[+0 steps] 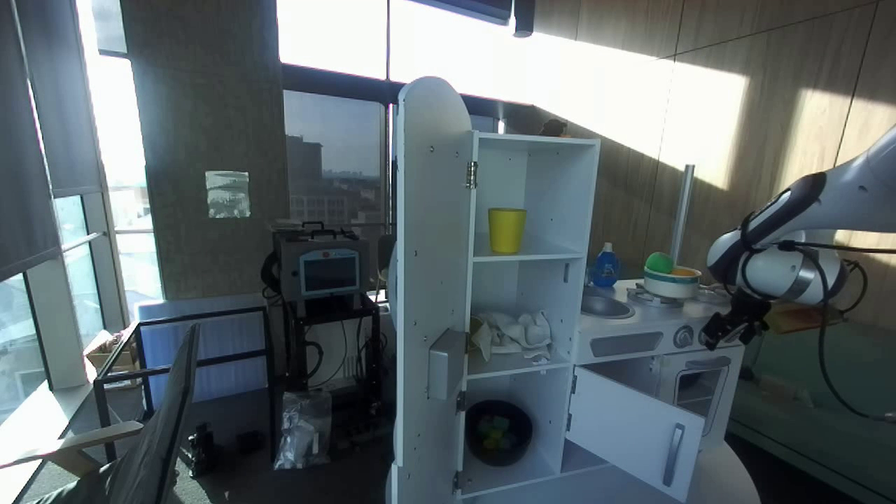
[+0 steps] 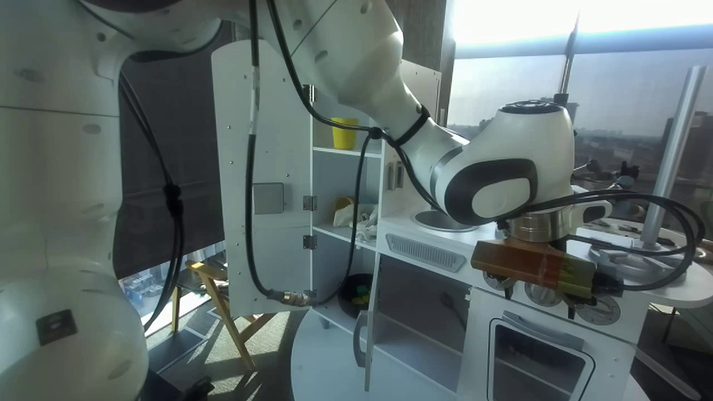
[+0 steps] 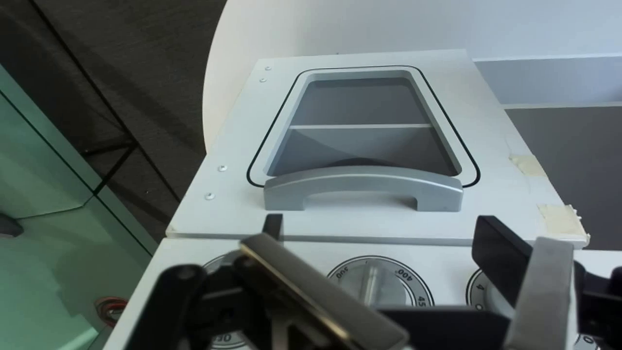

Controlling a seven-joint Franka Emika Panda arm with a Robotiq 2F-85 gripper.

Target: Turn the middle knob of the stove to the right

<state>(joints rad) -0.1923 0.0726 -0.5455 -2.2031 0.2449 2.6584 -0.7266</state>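
At the scene's right, the claw [image 3: 381, 243] gaped wide, empty, fingers [image 3: 539, 287] flanking the middle knob [image 3: 391, 287] of the stove [image 2: 480, 328]. I feared an off-centre pinch would slip from its ridge [image 3: 371, 282] or snag a neighbouring knob [image 2: 600, 312].

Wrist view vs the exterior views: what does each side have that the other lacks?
Wrist view only: readable dial numbers, such as 400, and a small reddish coil at lower left.

Exterior views only: the tall cabinet, yellow cup, black bowl, sink and the arm.

Shared: the stove knobs, partly blocked from sight, the oven handle and the gripper, which stands open.
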